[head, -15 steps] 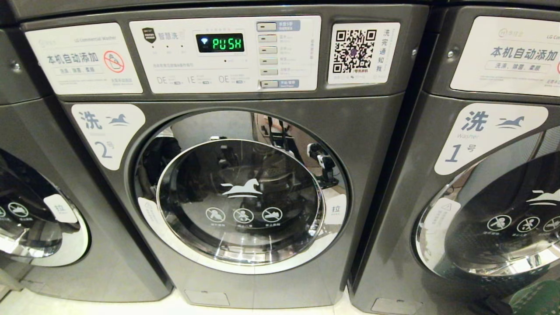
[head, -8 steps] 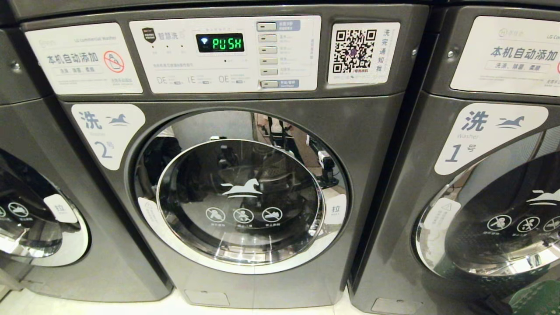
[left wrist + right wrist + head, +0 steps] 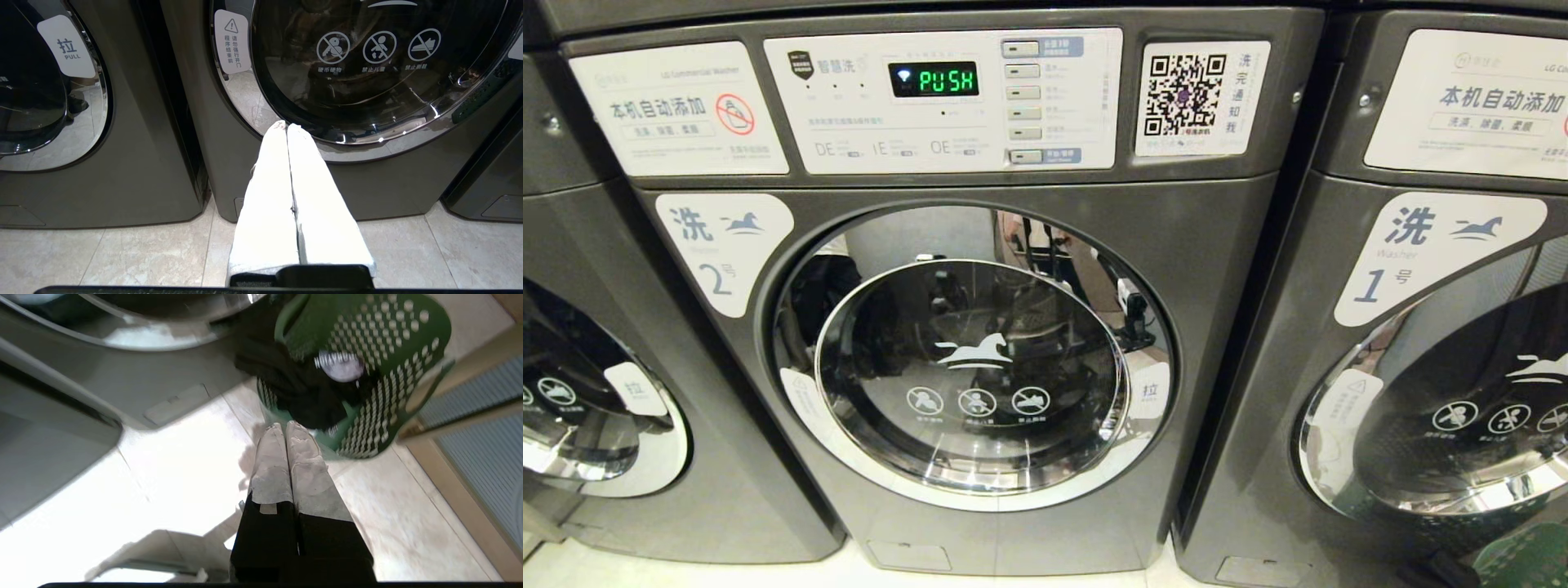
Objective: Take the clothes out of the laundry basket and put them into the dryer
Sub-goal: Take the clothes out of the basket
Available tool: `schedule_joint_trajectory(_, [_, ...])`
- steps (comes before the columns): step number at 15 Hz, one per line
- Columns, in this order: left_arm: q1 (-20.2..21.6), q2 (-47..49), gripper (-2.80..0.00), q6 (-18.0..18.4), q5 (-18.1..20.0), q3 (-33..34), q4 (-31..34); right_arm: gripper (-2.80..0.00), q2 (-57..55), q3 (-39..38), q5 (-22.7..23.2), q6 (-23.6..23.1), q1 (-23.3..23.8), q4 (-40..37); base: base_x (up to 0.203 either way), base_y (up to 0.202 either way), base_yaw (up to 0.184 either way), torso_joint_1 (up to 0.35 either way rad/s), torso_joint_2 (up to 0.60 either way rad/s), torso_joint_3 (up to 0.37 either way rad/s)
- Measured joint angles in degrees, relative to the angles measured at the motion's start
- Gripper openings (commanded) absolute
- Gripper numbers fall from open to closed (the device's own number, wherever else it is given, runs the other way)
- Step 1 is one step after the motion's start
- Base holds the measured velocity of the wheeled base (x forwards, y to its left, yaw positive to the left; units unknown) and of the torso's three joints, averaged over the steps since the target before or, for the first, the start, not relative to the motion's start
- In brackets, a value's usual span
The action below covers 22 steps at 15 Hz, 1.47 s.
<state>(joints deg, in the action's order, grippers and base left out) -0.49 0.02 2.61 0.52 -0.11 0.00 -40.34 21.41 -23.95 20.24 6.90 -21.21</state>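
The green laundry basket lies tipped beside the washer, mouth toward the machine, dark clothes spilling out. The right gripper, pressed closed and empty, hangs near the basket; the left gripper is likewise closed and empty.

**Closed door ahead, open floor below**

Middle machine's round door shut — no way into the drum. Neighbouring machines stand close on either side, narrow dark gaps between. Bare tile floor runs along the near side of the fronts. Green laundry basket sits on the floor at the right, near the right-hand machine — dark clothes fill its mouth.
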Motion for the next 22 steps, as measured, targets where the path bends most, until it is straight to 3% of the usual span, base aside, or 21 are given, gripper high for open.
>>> schedule_joint_trajectory(22, [0.02,0.00,-2.80,-1.16,-0.47,0.01,-0.29,-2.80,-1.08,-5.21,1.17,-0.01,0.23,0.22,0.000,0.000,0.000,0.004,0.00,-0.181])
